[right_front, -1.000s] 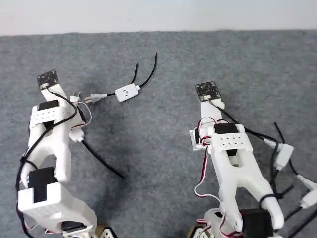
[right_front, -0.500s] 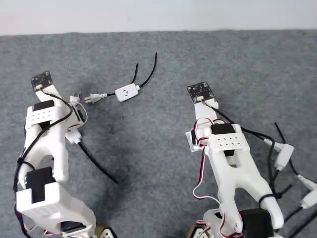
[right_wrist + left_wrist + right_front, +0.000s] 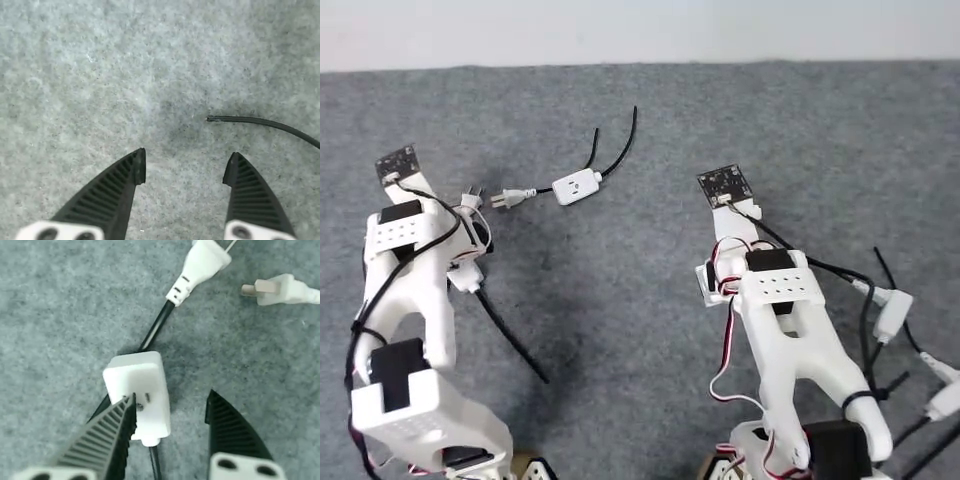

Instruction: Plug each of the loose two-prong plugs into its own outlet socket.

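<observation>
The left gripper hangs low over the grey carpet with its jaws spread. A white outlet socket lies between them, close against one fingertip and apart from the other; whether it touches cannot be told. A black cord runs under the socket toward a white plug, and a second plug, prongs bare, lies near that one. The right gripper is likewise spread, pinching nothing, above bare carpet, with a loose cord end just beyond one finger. From above, another socket lies between the left arm and the right arm. White connectors lie at the right arm's outer side.
</observation>
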You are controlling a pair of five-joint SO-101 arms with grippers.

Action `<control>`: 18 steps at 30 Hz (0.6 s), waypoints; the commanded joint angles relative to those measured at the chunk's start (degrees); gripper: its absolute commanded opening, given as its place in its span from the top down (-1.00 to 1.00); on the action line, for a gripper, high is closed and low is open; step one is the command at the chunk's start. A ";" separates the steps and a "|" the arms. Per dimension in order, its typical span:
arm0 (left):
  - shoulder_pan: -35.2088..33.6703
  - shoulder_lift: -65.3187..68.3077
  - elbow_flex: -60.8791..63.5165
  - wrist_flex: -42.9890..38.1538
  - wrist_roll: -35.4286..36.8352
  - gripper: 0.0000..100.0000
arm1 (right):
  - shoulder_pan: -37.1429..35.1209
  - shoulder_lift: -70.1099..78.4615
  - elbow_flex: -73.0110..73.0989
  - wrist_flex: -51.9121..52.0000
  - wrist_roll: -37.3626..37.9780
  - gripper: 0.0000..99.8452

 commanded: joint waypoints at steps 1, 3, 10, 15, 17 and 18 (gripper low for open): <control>-0.53 -4.04 -1.54 0.70 -1.14 0.55 | -0.48 0.04 -0.62 -0.40 0.70 0.49; -0.53 -4.22 -1.10 0.53 -1.14 0.55 | -0.48 0.04 -0.62 -0.40 0.70 0.49; -0.44 -4.13 0.31 -0.79 -1.14 0.55 | -0.48 0.04 -0.62 -0.31 0.70 0.49; 0.00 -4.13 1.71 -3.60 -3.25 0.55 | -0.48 0.04 -0.62 -0.31 0.70 0.49; 0.62 -4.13 2.15 -3.78 -4.04 0.55 | -0.48 0.04 -0.62 -0.31 0.70 0.49; 0.70 -4.13 2.24 -3.69 -4.04 0.55 | -0.48 0.04 -0.62 -0.31 0.70 0.49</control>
